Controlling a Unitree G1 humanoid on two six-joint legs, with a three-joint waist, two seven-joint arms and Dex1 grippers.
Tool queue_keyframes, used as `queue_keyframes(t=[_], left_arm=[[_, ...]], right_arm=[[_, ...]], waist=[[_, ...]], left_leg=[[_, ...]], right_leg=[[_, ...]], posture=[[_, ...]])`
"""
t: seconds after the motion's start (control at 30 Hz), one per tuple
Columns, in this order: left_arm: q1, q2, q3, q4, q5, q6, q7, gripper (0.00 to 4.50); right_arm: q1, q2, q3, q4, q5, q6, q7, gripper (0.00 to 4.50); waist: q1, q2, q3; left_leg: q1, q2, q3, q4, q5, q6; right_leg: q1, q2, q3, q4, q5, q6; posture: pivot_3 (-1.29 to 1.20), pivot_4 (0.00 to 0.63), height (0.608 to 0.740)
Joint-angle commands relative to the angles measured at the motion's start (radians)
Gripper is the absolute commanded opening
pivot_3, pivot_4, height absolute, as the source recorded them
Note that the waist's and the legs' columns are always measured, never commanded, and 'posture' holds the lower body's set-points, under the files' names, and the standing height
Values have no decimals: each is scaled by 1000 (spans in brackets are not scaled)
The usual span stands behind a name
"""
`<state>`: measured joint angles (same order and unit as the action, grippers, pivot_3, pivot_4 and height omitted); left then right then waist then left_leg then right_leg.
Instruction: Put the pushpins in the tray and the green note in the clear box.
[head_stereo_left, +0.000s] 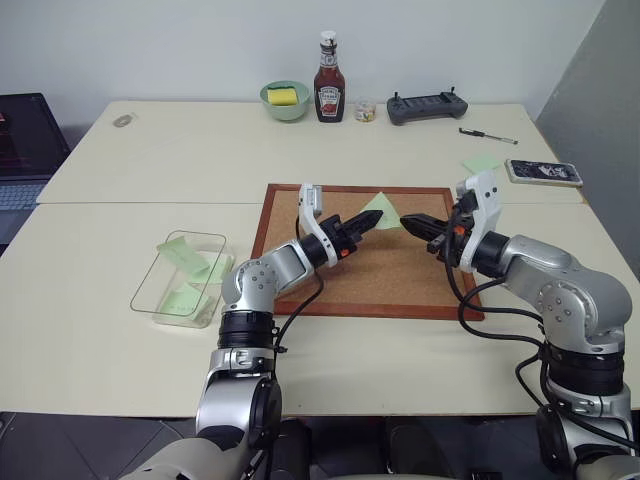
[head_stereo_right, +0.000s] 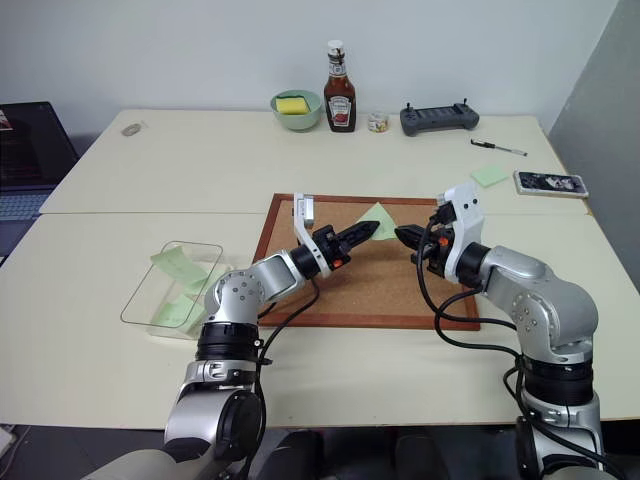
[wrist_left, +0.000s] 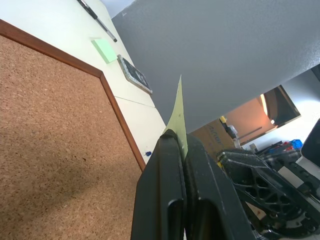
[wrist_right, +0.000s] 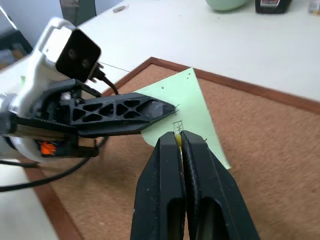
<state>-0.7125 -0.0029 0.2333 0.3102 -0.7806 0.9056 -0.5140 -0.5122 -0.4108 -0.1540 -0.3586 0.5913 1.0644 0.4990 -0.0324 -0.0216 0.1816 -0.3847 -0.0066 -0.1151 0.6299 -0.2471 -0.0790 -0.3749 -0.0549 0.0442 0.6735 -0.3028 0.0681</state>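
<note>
Green note (head_stereo_left: 379, 211) in left tool (head_stereo_left: 374, 222) above corkboard (head_stereo_left: 400, 270)

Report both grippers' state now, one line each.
Left gripper: shut on the green note, held above the corkboard.
Right gripper: shut on something small and yellowish; what it is cannot be told.

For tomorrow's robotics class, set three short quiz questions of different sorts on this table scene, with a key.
1. True or false: the left gripper is shut on a green note.
2. The cork board lies: A) under both grippers, B) beside the ketchup bottle, C) inside the clear box.
3. What lies in the clear box?

Key:
1. True.
2. A.
3. Green paper slips.

The right gripper is shut too, with something small and yellowish at its tips.
</note>
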Motion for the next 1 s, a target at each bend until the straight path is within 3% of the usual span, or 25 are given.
queue_keyframes(t=[0.03, 0.67, 1.0], left_arm=[[6, 2, -9, -27, 0, -15, -5, 18], [8, 3, -16, -21, 11, -28, 5, 18], [11, 12, -48, -44, 45, -48, 0, 18]], right_arm=[[-27, 19, -78, -47, 90, 65, -40, 0], [-50, 41, -157, -36, 168, -1, -142, 0], [121, -203, -74, -67, -79, -220, -78, 0]], waist=[[0, 0, 0], [0, 0, 0], [1, 0, 0]], left_leg=[[0, 0, 0, 0, 0, 0], [-1, 0, 0, 0, 0, 0], [-2, 0, 0, 0, 0, 0]], right_leg=[[0, 0, 0, 0, 0, 0], [-1, 0, 0, 0, 0, 0], [-1, 0, 0, 0, 0, 0]], posture=[[0, 150, 740], [0, 150, 740], [0, 150, 740]])
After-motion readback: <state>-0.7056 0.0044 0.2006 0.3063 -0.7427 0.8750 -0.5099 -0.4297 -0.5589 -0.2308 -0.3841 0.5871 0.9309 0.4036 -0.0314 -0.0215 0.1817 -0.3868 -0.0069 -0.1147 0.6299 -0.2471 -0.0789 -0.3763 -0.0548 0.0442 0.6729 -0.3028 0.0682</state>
